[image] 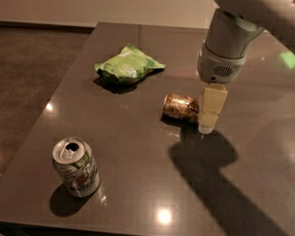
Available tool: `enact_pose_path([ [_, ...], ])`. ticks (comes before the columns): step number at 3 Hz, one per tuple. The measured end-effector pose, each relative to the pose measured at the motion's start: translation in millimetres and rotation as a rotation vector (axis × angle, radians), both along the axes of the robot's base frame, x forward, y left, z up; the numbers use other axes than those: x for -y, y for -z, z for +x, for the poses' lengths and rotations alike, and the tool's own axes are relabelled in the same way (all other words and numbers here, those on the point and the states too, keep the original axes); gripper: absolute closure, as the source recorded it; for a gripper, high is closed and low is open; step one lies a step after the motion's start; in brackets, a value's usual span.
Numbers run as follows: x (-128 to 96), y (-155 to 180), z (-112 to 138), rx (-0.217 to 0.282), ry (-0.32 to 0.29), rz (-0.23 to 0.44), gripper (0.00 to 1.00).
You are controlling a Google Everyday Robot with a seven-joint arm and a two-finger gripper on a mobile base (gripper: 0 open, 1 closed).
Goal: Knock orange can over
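The orange can [181, 107] lies on its side on the dark table [135, 178], its length running left to right, near the middle of the tabletop. My gripper [209, 123] hangs straight down from the white arm, its cream fingers right at the can's right end, touching or nearly touching it. The gripper holds nothing.
A green-and-white can [76, 167] stands upright near the table's front left. A green chip bag [129, 64] lies at the back left of the table. The table's left edge drops to a brown floor [22, 86].
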State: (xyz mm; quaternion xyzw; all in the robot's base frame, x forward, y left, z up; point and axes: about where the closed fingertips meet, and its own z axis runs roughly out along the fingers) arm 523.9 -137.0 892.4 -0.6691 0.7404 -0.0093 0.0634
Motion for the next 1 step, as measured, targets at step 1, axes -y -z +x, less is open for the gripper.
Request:
enact_pose_path([
  [1, 0.0, 0.0, 0.0, 0.0, 0.0, 0.0, 0.0],
])
